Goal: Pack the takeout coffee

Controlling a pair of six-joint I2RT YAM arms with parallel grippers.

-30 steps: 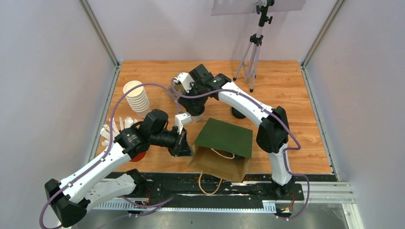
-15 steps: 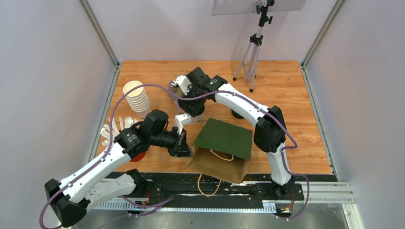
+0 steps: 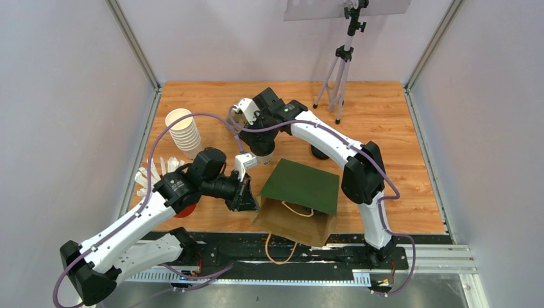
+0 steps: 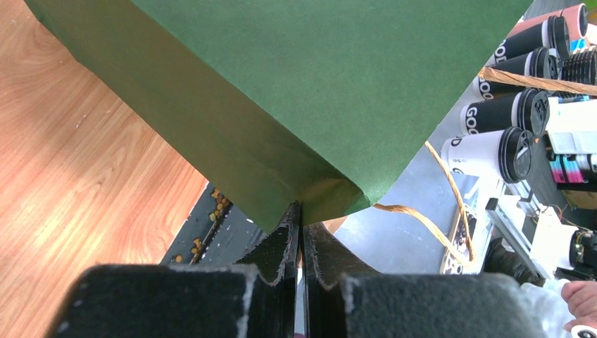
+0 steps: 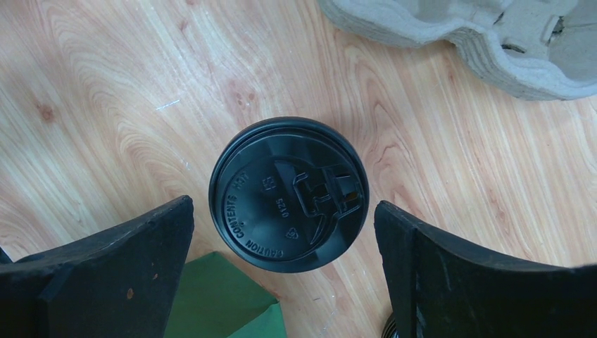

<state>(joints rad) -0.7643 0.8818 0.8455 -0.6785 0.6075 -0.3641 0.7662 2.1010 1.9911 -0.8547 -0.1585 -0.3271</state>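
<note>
Little has changed over the last second: the right claw [image 5: 284, 211] has only nudged sideways and back above the black-lidded cup [image 5: 287, 184], its jaws staying wide apart with one finger on either side of the lid and touching nothing. The cup stands upright on the wooden table [image 5: 105, 84], just beyond the green paper bag [image 3: 301, 185], with a cardboard tray [image 5: 493, 42] near it. The left claw [image 4: 301, 215] has not moved and stays pinched together on the bag's edge. This looks like a final line-up, so the cup is not yet gripped or packed.
</note>
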